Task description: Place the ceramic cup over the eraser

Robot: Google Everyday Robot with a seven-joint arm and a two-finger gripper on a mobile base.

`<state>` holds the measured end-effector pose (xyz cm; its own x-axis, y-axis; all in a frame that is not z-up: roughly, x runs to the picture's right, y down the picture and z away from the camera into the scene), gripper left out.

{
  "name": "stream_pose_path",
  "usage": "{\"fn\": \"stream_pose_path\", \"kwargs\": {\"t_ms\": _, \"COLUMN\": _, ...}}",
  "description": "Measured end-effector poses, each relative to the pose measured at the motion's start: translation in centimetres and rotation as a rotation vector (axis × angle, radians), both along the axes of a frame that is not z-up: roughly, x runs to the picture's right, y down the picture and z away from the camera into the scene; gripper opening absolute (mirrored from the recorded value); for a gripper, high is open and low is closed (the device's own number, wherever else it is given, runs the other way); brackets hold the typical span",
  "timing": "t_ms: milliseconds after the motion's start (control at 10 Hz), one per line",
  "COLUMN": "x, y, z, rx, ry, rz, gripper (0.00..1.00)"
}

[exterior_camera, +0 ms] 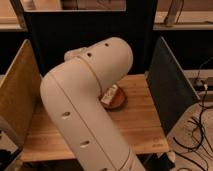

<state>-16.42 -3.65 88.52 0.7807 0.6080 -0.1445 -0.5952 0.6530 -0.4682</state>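
Observation:
My white arm (85, 100) fills the middle of the camera view, its bent elbow high over the wooden table (145, 125). My gripper is not in view; it lies somewhere behind the arm. The ceramic cup and the eraser are both hidden or out of view. Just right of the arm, a white bottle (110, 94) with a yellowish label lies tilted on a reddish-brown dish (119, 102) near the table's middle.
A tan panel (17, 95) stands along the table's left side and a dark grey panel (167, 87) along its right. A dark backboard (75, 30) closes the far side. Cables (200, 125) lie on the floor at the right.

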Motion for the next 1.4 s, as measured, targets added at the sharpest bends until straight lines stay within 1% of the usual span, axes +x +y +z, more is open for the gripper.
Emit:
{"fn": "stream_pose_path", "kwargs": {"t_ms": 100, "x": 1.1, "y": -2.0, "z": -1.2, "rx": 0.045, "ry": 0.002, "rz": 0.016, "gripper": 0.00}}
{"fn": "stream_pose_path", "kwargs": {"t_ms": 200, "x": 2.8, "y": -3.8, "z": -2.3, "rx": 0.084, "ry": 0.015, "rz": 0.038, "gripper": 0.00}}
{"fn": "stream_pose_path", "kwargs": {"t_ms": 300, "x": 4.3, "y": -4.9, "z": -3.2, "rx": 0.110, "ry": 0.029, "rz": 0.058, "gripper": 0.00}}
{"fn": "stream_pose_path", "kwargs": {"t_ms": 400, "x": 7.6, "y": -6.4, "z": -4.9, "rx": 0.148, "ry": 0.060, "rz": 0.096, "gripper": 0.00}}
{"fn": "stream_pose_path", "kwargs": {"t_ms": 500, "x": 10.5, "y": -6.9, "z": -6.4, "rx": 0.172, "ry": 0.086, "rz": 0.120, "gripper": 0.00}}
{"fn": "stream_pose_path", "kwargs": {"t_ms": 600, "x": 12.3, "y": -6.8, "z": -7.6, "rx": 0.185, "ry": 0.100, "rz": 0.132, "gripper": 0.00}}
{"fn": "stream_pose_path", "kwargs": {"t_ms": 700, "x": 13.7, "y": -6.3, "z": -8.9, "rx": 0.192, "ry": 0.109, "rz": 0.140, "gripper": 0.00}}
{"fn": "stream_pose_path", "kwargs": {"t_ms": 800, "x": 14.8, "y": -5.5, "z": -10.6, "rx": 0.201, "ry": 0.114, "rz": 0.129, "gripper": 0.00}}
{"fn": "stream_pose_path", "kwargs": {"t_ms": 900, "x": 15.3, "y": -4.7, "z": -11.8, "rx": 0.205, "ry": 0.115, "rz": 0.114, "gripper": 0.00}}
{"fn": "stream_pose_path", "kwargs": {"t_ms": 1200, "x": 17.2, "y": -1.0, "z": -15.5, "rx": 0.201, "ry": 0.134, "rz": 0.036, "gripper": 0.00}}
{"fn": "stream_pose_path", "kwargs": {"t_ms": 1400, "x": 17.9, "y": 1.1, "z": -17.7, "rx": 0.195, "ry": 0.152, "rz": -0.015, "gripper": 0.00}}
